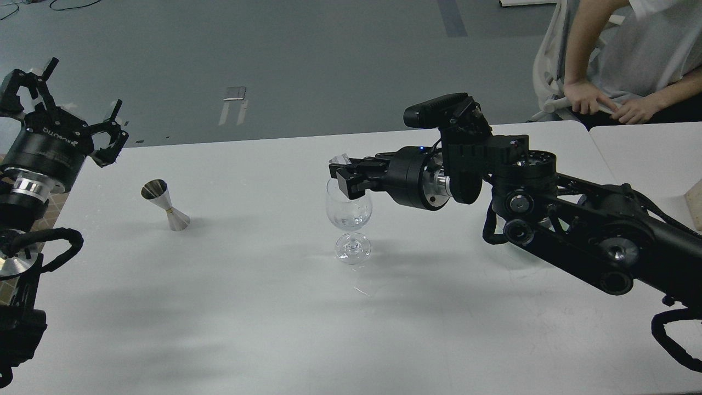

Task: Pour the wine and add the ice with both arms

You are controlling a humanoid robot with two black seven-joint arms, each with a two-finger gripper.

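Ice cube [343,159] is pinched in the R gripper [344,173], held just above the rim of the wine glass [349,208], slightly toward its far-left edge. Glass stands upright mid-table [263,307]; looks like some clear cubes and maybe a little wine low in the bowl, but it's all transparent so can't separate them.

Step in hand: drop ice. Centre the cube over the bowl first, keep the fingers off the rim (top-heavy glass, tips easily), release low to avoid splash.

L gripper [71,118] parked high at far left, fingers spread wide, holding nothing. Steel jigger [165,206] stands near it, well apart from the glass; contents not visible.

Hidden: R fingertips partly end-on, exact grip on cube unclear. No ice supply in view.
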